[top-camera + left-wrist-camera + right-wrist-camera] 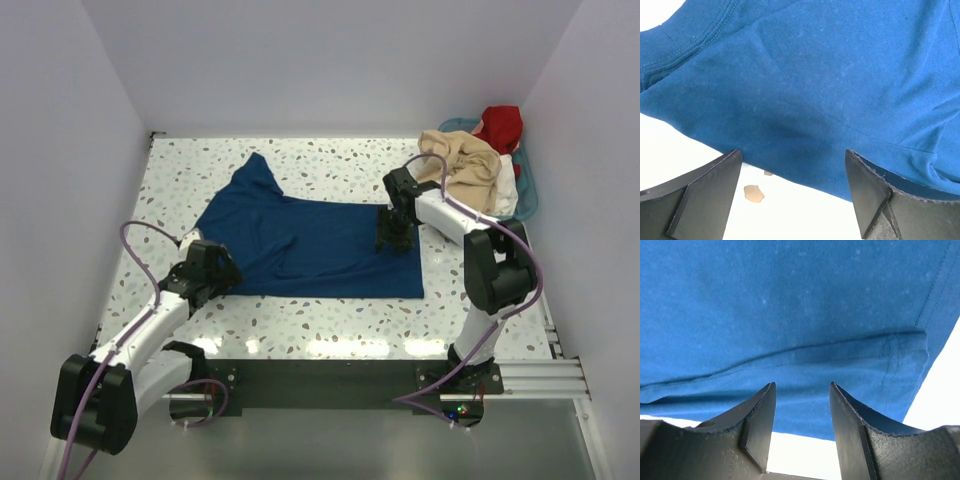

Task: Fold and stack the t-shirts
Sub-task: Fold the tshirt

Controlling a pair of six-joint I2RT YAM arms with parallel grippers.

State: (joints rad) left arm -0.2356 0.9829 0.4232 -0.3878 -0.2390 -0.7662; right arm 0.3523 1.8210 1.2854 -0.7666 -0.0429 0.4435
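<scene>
A dark blue t-shirt point(310, 240) lies spread on the speckled white table point(330, 320), one sleeve pointing to the far left. My left gripper point(222, 272) is open at the shirt's near-left edge; in the left wrist view the blue cloth point(830, 85) with its collar seam fills the frame above the open fingers point(710, 195). My right gripper point(393, 240) is open over the shirt's right end; in the right wrist view the hemmed edge point(850, 365) lies just beyond the fingers point(760, 420). Neither gripper holds cloth. Beige point(465, 165), red point(500, 125) and white shirts sit piled at the far right.
A teal plastic basket point(530, 190) at the far right corner holds the piled shirts. White walls enclose the table on three sides. A black rail with the arm bases point(320, 385) runs along the near edge.
</scene>
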